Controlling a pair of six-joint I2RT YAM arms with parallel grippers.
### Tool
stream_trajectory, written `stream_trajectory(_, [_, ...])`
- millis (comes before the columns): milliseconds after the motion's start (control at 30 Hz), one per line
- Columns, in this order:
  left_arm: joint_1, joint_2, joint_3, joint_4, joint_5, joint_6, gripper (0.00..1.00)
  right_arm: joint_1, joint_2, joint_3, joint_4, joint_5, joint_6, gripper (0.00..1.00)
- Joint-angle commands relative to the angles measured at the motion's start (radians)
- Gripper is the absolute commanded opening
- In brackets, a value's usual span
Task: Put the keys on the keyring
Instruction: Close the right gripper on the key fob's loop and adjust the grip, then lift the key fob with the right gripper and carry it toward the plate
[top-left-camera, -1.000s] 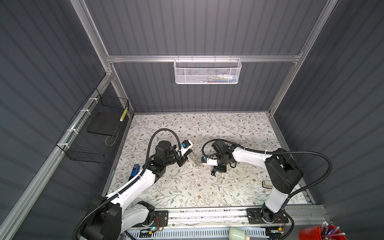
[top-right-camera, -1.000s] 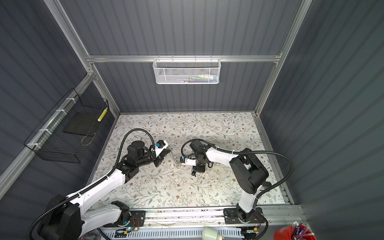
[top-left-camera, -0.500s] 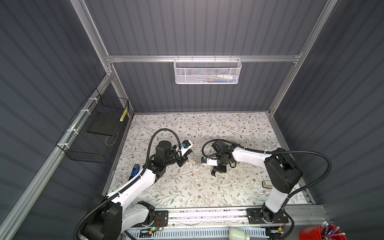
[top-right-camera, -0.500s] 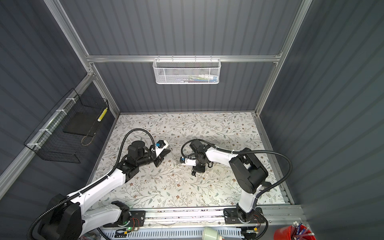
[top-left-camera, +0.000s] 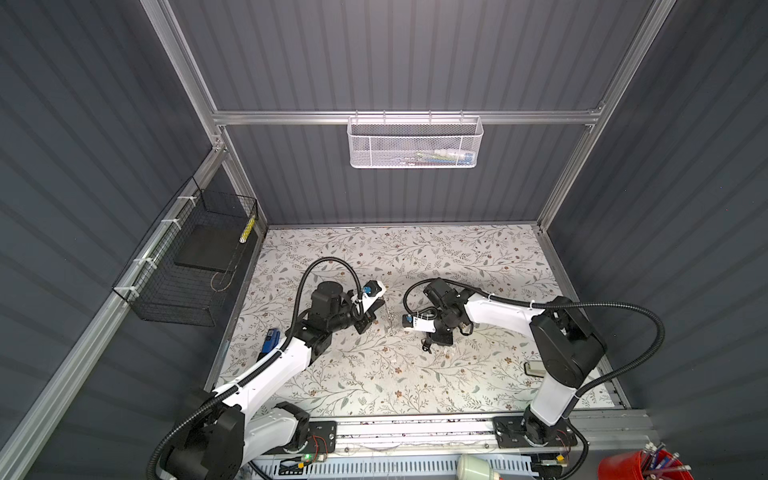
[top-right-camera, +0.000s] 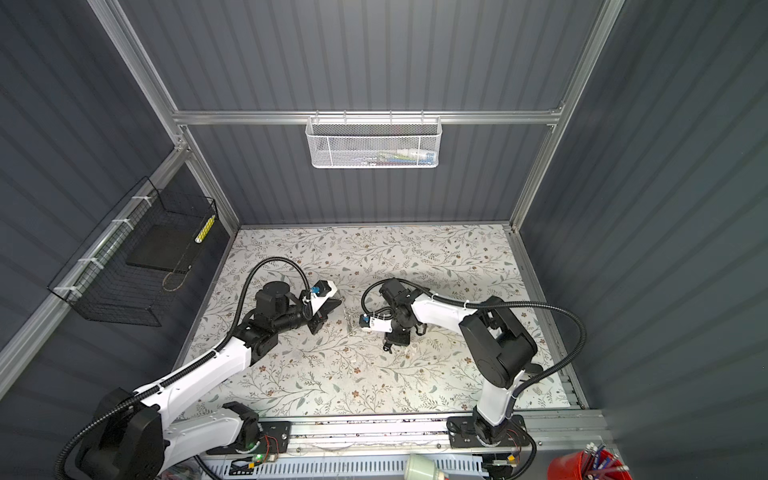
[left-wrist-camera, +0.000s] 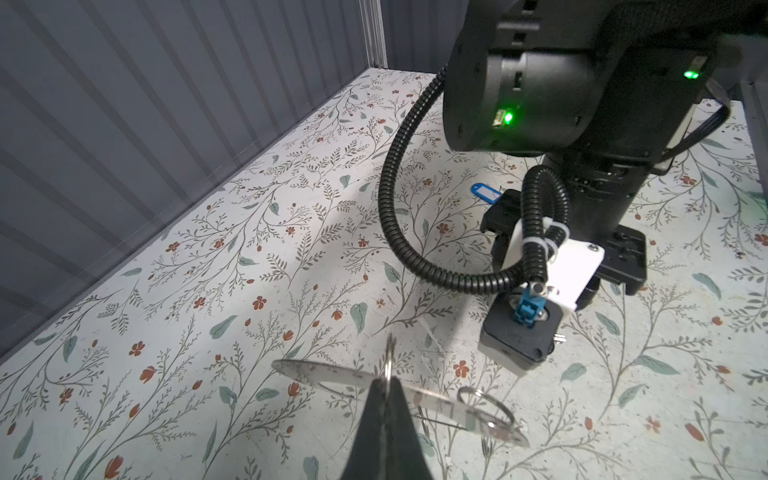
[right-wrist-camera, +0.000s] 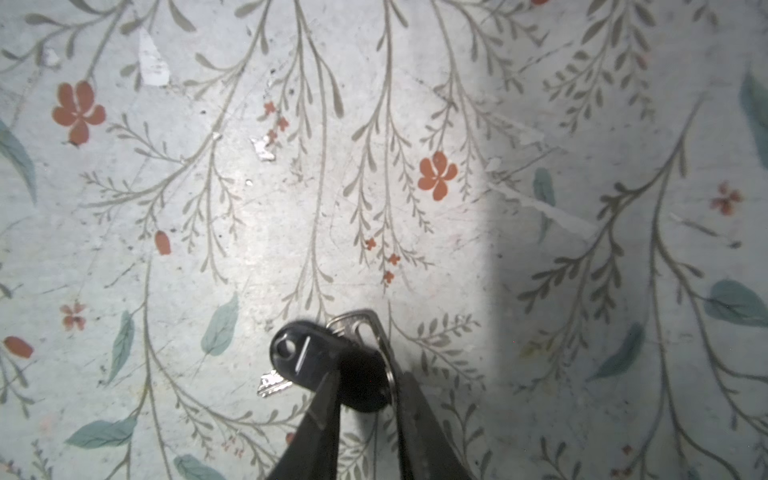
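In the left wrist view my left gripper (left-wrist-camera: 388, 376) is shut on the keyring (left-wrist-camera: 316, 372), a thin flat grey metal ring held off the floral table, with a small wire ring (left-wrist-camera: 484, 405) at its far end. In both top views it shows as a thin sliver (top-left-camera: 389, 318) (top-right-camera: 351, 323) between the arms. My right gripper (right-wrist-camera: 365, 395) points down at the table with its fingers on either side of the black oval key (right-wrist-camera: 316, 357). A sliver of gap shows at one finger. A silvery key (right-wrist-camera: 272, 382) lies under it. A blue tag (left-wrist-camera: 486, 193) lies beyond the right arm.
A blue rectangular block (top-left-camera: 270, 338) lies by the left arm near the table's left edge. A small grey object (top-left-camera: 534, 368) sits by the right arm's base. A black wire basket (top-left-camera: 195, 266) hangs on the left wall and a white mesh basket (top-left-camera: 415, 143) on the back wall.
The right gripper's fingers have drawn closer together around the black key. Both arms otherwise stay where they were.
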Motion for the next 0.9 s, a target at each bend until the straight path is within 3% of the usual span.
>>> stream_trajectory(0, [0.000,0.005,0.011,0.021,0.021,0.008,0.00,-0.009,-0.011,0.016,-0.038,-0.011,-0.016,0.23])
stream_trajectory(433, [0.000,0.010,0.012,0.020,0.023,0.007,0.00,-0.009,-0.004,0.021,-0.033,-0.034,-0.012,0.11])
stream_trajectory(867, [0.000,0.015,0.014,0.020,0.026,0.008,0.00,-0.008,0.013,0.032,-0.029,-0.030,-0.008,0.13])
